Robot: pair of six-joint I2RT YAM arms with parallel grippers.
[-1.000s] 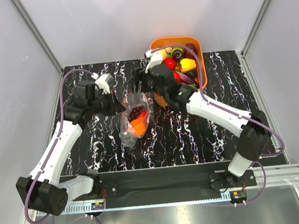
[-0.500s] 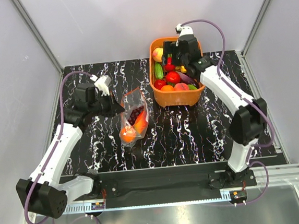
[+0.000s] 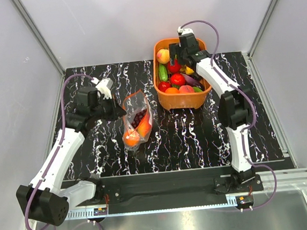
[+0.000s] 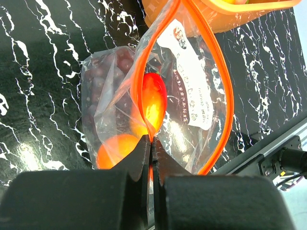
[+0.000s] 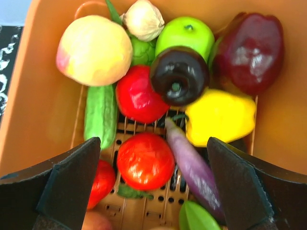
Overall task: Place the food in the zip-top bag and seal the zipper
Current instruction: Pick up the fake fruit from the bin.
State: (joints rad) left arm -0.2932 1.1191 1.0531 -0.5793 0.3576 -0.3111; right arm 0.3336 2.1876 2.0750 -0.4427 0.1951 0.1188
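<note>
R arm [image 3: 233, 108] reaching out, R gripper [image 5: 152, 184] spread open over basket [image 5: 38, 96] food [image 5: 145, 161]; L gripper [image 4: 152, 143] pinching zip-top bag [image 4: 192, 81] by zipper [image 4: 225, 96].

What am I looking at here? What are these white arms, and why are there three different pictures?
This is a robot with a left arm and a right arm, bolted to the near edge of a black marbled table. The wide picture looks down from above. The other two come from a small camera on each wrist.

The left end effector is pinched shut on the rim of a clear zip-top bag. The bag's mouth gapes open along the orange zipper. Inside lie purple grapes and orange toy fruit.

The right end effector hangs open and empty over an orange basket of toy fruits and vegetables, with a red tomato right below it.
</note>
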